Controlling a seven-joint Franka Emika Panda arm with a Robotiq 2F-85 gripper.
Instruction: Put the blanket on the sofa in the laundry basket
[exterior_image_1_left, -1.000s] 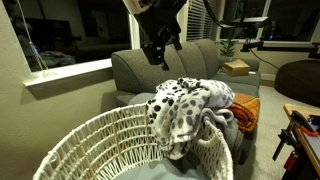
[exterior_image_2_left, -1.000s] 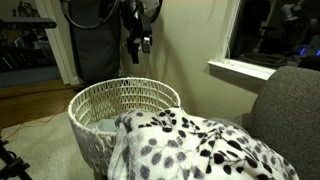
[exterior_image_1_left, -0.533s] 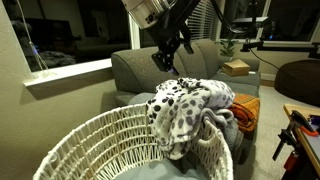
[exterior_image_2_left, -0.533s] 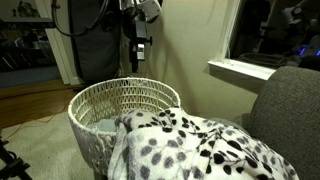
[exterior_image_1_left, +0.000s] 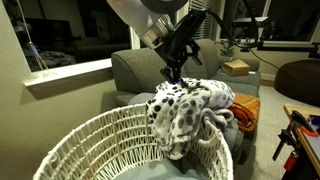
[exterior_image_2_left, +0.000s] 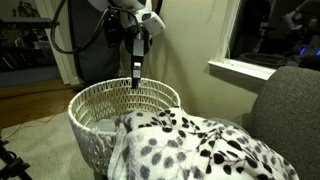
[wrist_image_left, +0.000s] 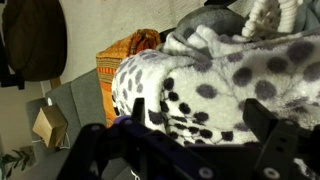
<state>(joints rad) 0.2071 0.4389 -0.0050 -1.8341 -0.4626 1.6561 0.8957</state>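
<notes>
Jaws: spread wide, nothing pinched between them. In the wrist view the two dark fingers (wrist_image_left: 136, 112) are seen apart at the lower edge of the frame, with spotted fleece filling the gap ahead of them.

Gripper (exterior_image_1_left: 171, 76): pointed downward and held directly over the top of the blanket (exterior_image_1_left: 190, 105). Whether the fingertips touch the fleece cannot be told from either exterior view. In an exterior view the gripper (exterior_image_2_left: 135, 86) is seen hanging in front of the far rim of the laundry basket (exterior_image_2_left: 105, 100).

Blanket: white with black spots, heaped on the front edge of the sofa (exterior_image_1_left: 138, 68) seat. One fold is draped over the braided rim of the laundry basket (exterior_image_1_left: 95, 135), which is stood right against the sofa front. In an exterior view the blanket (exterior_image_2_left: 195, 140) is seen spread from the sofa (exterior_image_2_left: 292, 100) across the near rim of the basket. Most of the blanket is recorded as outside the basket.

Surroundings: an orange blanket (exterior_image_1_left: 246, 107) and a grey cloth (exterior_image_1_left: 228, 126) are noted beside the spotted heap on the seat. A cardboard box (exterior_image_1_left: 237, 68) is seen further along the sofa, and a dark pouffe (exterior_image_1_left: 298, 78) beyond the far end. A window ledge (exterior_image_1_left: 70, 72) is seen along the wall behind the basket.
</notes>
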